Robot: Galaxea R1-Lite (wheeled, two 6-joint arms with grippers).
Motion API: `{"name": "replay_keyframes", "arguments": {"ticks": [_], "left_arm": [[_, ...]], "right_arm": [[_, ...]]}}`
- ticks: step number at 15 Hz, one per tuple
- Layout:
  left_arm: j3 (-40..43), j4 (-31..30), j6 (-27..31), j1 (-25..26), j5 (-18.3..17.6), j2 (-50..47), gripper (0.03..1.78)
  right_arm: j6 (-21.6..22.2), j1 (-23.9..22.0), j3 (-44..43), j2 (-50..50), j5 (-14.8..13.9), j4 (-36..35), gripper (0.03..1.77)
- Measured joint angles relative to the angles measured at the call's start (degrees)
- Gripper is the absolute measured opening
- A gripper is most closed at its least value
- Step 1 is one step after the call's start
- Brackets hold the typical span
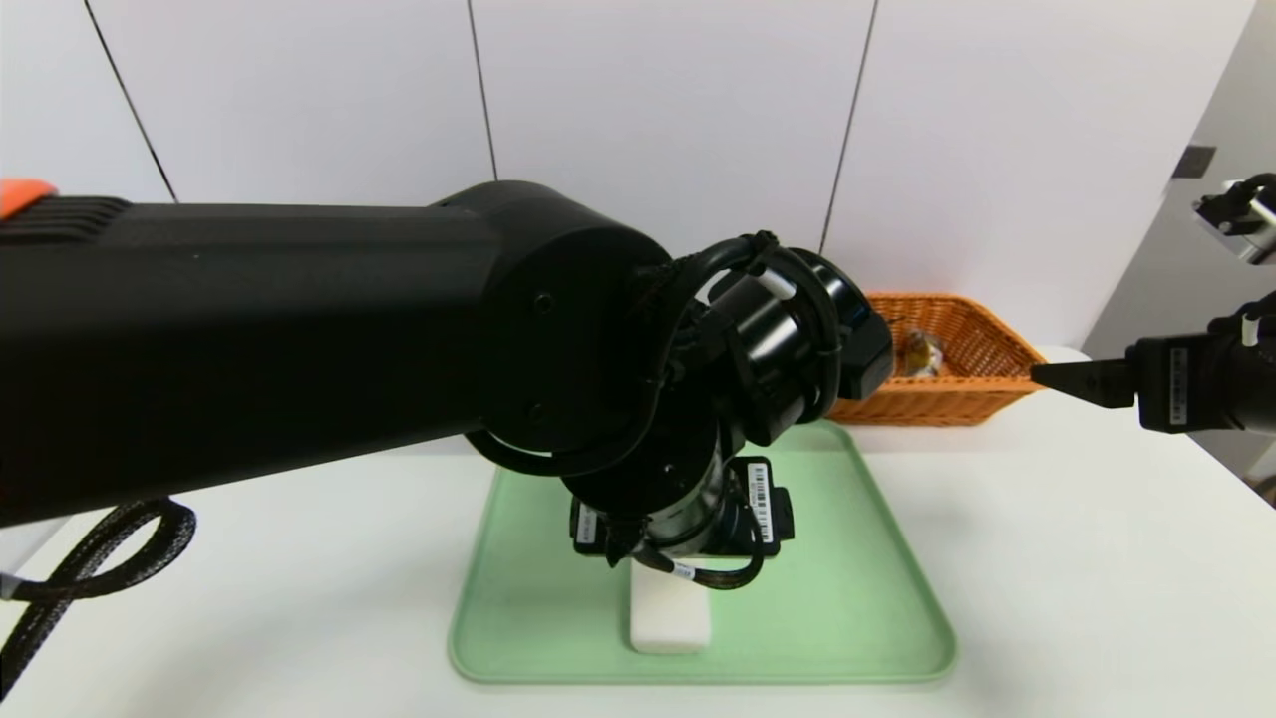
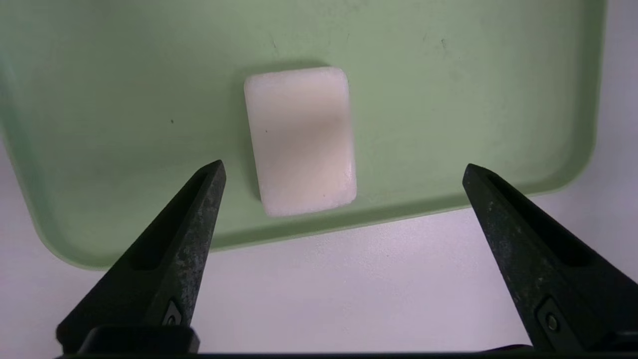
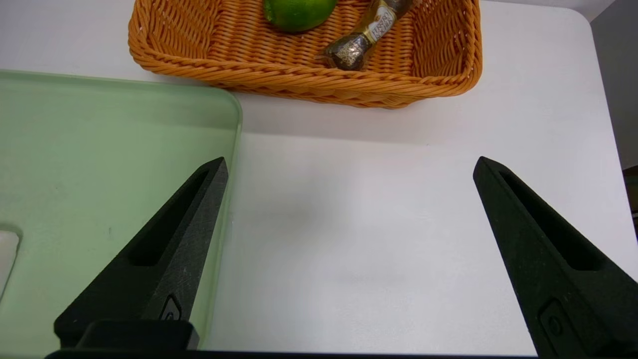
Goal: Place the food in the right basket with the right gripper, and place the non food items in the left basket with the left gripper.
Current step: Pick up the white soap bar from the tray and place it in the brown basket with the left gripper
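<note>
The head camera looked forward and down from above the worktop (image 1: 299, 618), taking in the wall (image 1: 678, 100) behind. The left wrist camera faced steeply down, close over the white bar (image 2: 302, 142) and green tray (image 2: 423, 99). The right wrist camera looked down from beside the tray, toward the orange basket (image 3: 309, 80). All three views shared part of the tray and the bar.

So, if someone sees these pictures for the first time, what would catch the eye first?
Probably the left arm's big black body, stretching across the head view over the green tray. Next, the white bar lying alone on that tray, then the bright orange basket beyond the tray's right corner, holding a glossy lime.
</note>
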Motion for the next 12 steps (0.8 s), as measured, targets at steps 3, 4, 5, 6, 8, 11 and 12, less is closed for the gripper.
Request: {"name": "replay_keyframes", "arguments": {"ticks": [3, 4, 5, 6, 8, 11, 12], "left_arm": [[-2.1, 2.7, -2.8, 0.0, -1.5, 1.8, 1.69], [-2.2, 2.9, -2.8, 0.1, -1.5, 2.4, 1.69], [-2.3, 3.2, -2.8, 0.4, -1.5, 3.0, 1.69], [-2.3, 3.3, -2.8, 0.5, -1.5, 3.6, 1.69], [-2.1, 3.3, -2.3, 0.6, -1.4, 4.9, 1.69], [-1.1, 3.7, -1.1, 1.0, -1.2, 6.5, 1.69], [-0.5, 3.7, -0.2, 1.3, -1.2, 6.8, 1.69]], "right_arm": [[0.0, 0.0, 0.7, -0.4, 0.0, -0.1, 1.7], [0.0, 0.0, 0.9, -0.5, 0.0, -0.1, 1.7], [0.0, 0.0, 1.1, -0.7, 0.0, -0.1, 1.7], [0.0, 0.0, 1.4, -0.9, 0.0, -0.1, 1.7], [0.0, 0.0, 1.8, -1.2, 0.0, -0.2, 1.7], [1.3, 0.0, 2.3, -1.6, 0.0, -0.2, 1.7], [1.3, -0.1, 2.4, -1.8, 0.0, -0.2, 1.7]]}}
